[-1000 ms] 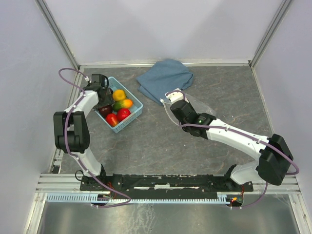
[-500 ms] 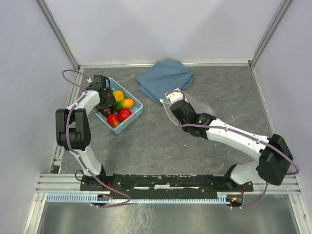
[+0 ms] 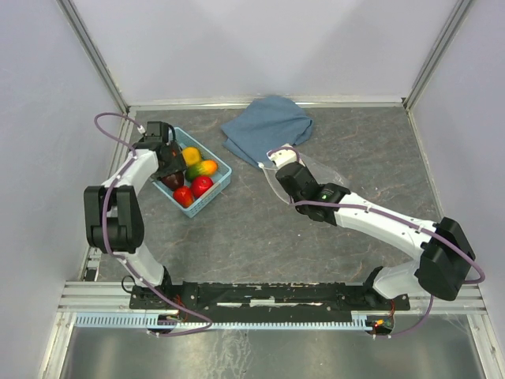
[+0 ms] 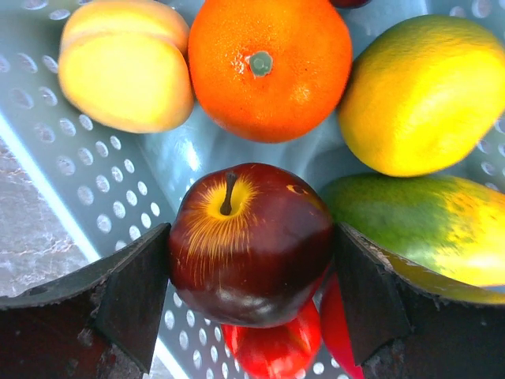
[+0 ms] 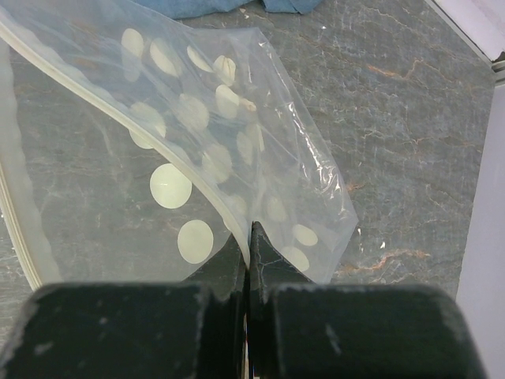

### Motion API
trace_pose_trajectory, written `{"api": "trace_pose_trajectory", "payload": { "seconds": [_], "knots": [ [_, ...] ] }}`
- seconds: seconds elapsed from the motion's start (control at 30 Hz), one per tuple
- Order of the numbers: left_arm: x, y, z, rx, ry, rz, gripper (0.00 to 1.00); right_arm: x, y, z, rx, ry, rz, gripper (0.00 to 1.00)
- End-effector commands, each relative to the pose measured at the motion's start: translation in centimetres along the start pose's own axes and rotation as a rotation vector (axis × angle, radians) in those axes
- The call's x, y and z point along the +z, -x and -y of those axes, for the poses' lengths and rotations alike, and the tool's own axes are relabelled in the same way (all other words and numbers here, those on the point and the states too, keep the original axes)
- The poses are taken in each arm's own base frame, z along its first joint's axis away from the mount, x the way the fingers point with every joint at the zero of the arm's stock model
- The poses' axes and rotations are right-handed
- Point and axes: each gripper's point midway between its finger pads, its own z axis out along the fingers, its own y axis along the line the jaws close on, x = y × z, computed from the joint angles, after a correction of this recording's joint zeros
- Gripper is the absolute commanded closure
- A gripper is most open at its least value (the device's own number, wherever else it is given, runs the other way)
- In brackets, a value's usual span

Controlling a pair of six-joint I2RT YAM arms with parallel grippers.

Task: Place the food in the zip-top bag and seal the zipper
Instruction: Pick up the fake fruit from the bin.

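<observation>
Left wrist view: the left gripper (image 4: pixel 252 268) has its fingers (image 4: pixel 134 292) pressed against both sides of a dark red apple (image 4: pixel 248 241) — clamped on it, down inside the basket (image 4: pixel 102 185). Beside the apple in the basket lies more food: an orange (image 4: pixel 268 67), a yellow fruit (image 4: pixel 422 91) and a green one (image 4: pixel 426 225). To the right of the basket, well apart, the right gripper (image 5: pixel 249 237) is pinched fully together on the zip-top bag (image 5: pixel 237 110) — the zipper (image 5: pixel 126 114) runs right into its fingertips.

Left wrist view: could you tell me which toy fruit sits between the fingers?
The dark red glossy toy apple, yellow around its stem; the round orange fruit and others lie beyond the left gripper.
</observation>
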Motion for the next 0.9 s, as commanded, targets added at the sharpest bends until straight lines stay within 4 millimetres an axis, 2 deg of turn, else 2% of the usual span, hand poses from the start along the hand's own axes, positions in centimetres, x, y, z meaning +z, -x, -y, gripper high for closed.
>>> {"api": "trace_pose_trajectory", "payload": {
  "seconds": [0.0, 0.2, 0.3, 0.87],
  "knots": [
    [-4.0, 1.9, 0.7, -0.014, -0.073, 0.093, 0.41, -1.1, 2.2, 0.9, 0.062, 0.009, 0.054, 0.99],
    [-7.8, 3.3, 2.1, -0.068, -0.185, 0.180, 0.43, -1.3, 2.5, 1.0, 0.067, 0.012, 0.049, 0.99],
    [-9.6, 2.9, 3.4, -0.090, -0.278, 0.201, 0.44, -1.4, 2.8, 1.0, 0.071, 0.013, 0.049, 0.99],
    [-18.6, -3.9, 13.9, -0.154, -0.797, 0.238, 0.47, -0.6, 3.3, -1.0, 0.170, 0.060, 0.017, 0.98]
  ]
}}
